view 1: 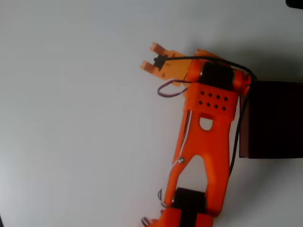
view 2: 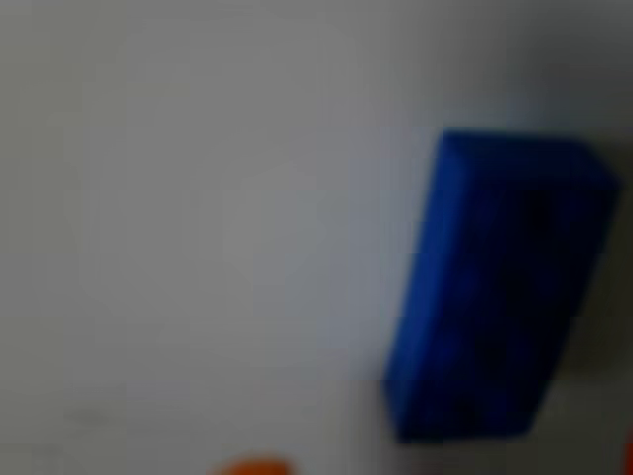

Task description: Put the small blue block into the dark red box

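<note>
Blue block, wrist view: you see one small bright blue rectangular block (view 2: pixel 499 287), blurred and close to the lens, lying tilted on the pale surface at the right of the picture.
Block and jaws, wrist view: a sliver of orange (view 2: pixel 252 465) shows at the bottom edge, left of the block and apart from it; you cannot tell from this whether the block lies between the jaws.
Surface, wrist view: plain white tabletop (view 2: pixel 178 218), with a soft shadow along the block's right side and in the top right corner.
Gripper, overhead view: your orange plastic two-finger gripper (view 1: pixel 152 57) points to the left of the picture, above the white table; the two finger tips sit one above the other with a narrow gap between them, so the jaws stand slightly apart.
Arm, overhead view: one orange arm (view 1: pixel 201 142) rises from the bottom edge, black motor blocks at its joints, and a black cable (view 1: pixel 215 59) arcs over the wrist.
Box, overhead view: one dark red square box (view 1: pixel 272 120) with a near-black inside sits at the right edge, just beside the arm's upper link and well right of the gripper.
Room, overhead view: bare white table (view 1: pixel 71 118); a small dark shape (view 1: pixel 294 3) sits in the top right corner.
Count: one block, one box, one arm, one gripper.
</note>
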Controlling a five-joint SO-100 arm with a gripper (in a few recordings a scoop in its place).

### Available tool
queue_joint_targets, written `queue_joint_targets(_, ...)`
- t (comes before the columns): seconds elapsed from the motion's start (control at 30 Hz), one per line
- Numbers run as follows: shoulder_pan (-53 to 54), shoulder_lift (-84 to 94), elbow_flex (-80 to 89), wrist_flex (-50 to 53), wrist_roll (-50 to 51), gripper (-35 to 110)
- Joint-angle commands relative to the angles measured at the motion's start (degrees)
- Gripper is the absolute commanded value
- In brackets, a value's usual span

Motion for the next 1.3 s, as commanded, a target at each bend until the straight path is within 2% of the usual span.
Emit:
queue_joint_targets(0.0,0.3,0.4,-2.5,-0.2,0.2,17)
queue_joint_targets(1.1,2.5,-9.3,-7.6,-1.7,-0.9,16)
queue_joint_targets(1.27,2.7,-10.0,-7.6,-2.0,-1.7,0)
